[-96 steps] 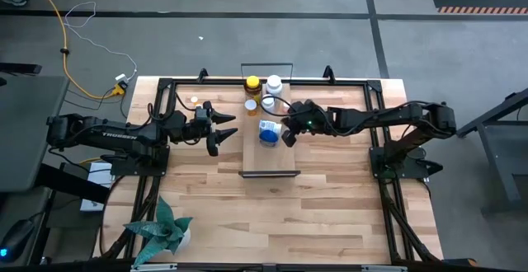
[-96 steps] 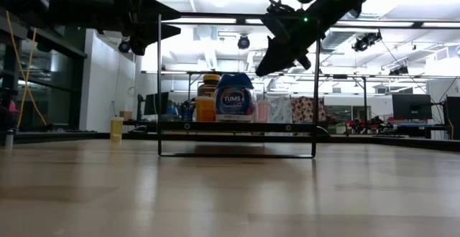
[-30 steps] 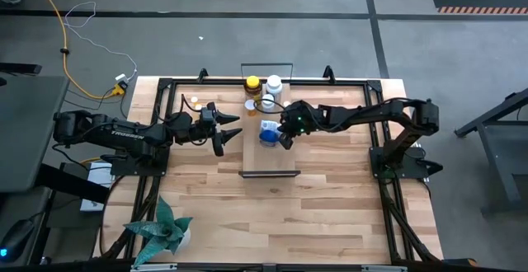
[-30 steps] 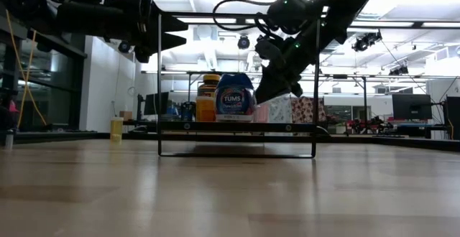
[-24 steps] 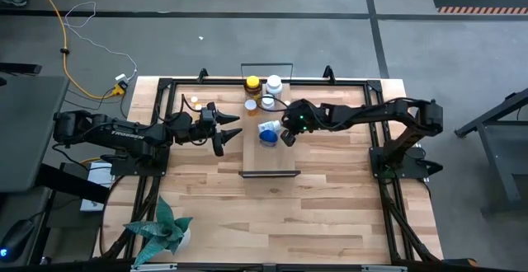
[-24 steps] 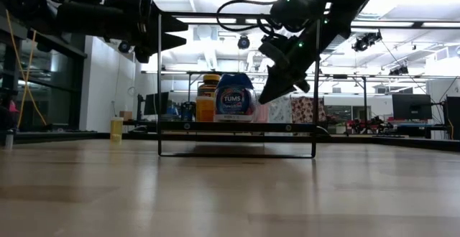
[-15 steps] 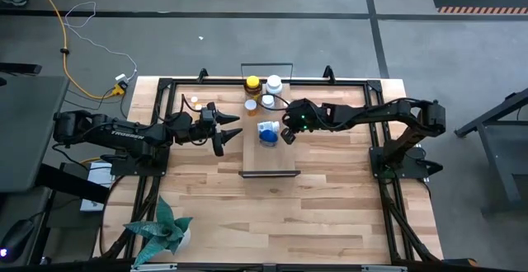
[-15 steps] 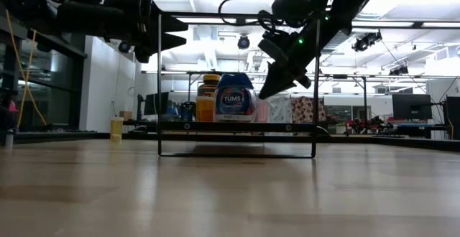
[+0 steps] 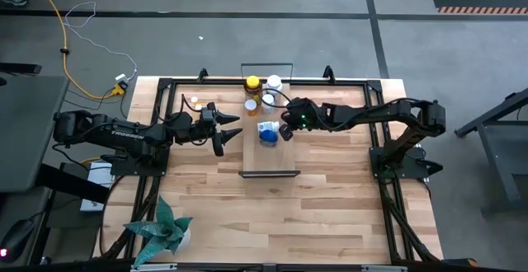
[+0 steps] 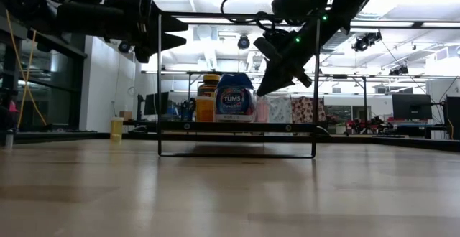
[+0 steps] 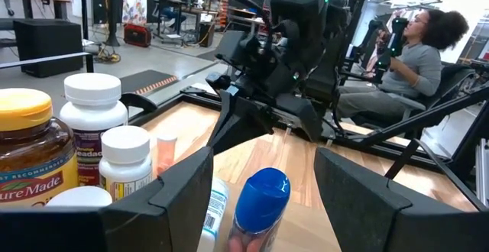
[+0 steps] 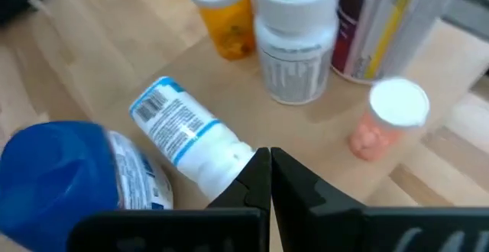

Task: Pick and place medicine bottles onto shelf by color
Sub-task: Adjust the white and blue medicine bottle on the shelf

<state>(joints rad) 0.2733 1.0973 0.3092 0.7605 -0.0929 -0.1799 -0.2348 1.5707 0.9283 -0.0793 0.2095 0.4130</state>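
Note:
The shelf (image 9: 268, 152) runs from the far edge toward the near edge at mid-table. On its far half stand an amber bottle with a yellow cap (image 9: 252, 82), white bottles (image 9: 274, 82) and a blue-capped bottle (image 9: 269, 135). A white bottle (image 12: 187, 134) lies on its side next to the blue-capped one, and a small orange one (image 12: 386, 114) stands farther off. My right gripper (image 9: 286, 133) is shut and hangs just right of the blue-capped bottle (image 10: 235, 97), above the board. My left gripper (image 9: 228, 128) stands open and level to the shelf's left, with nothing between its fingers.
A tiny orange bottle (image 9: 195, 100) stands on the table left of the shelf. A potted plant (image 9: 161, 231) sits at the near left corner. The shelf's near half and the table in front of it are bare wood. A person (image 11: 416, 50) sits beyond the table.
My right gripper has come down a little beside the blue-capped bottle and rolled its wrist, staying shut. The bottles keep their places.

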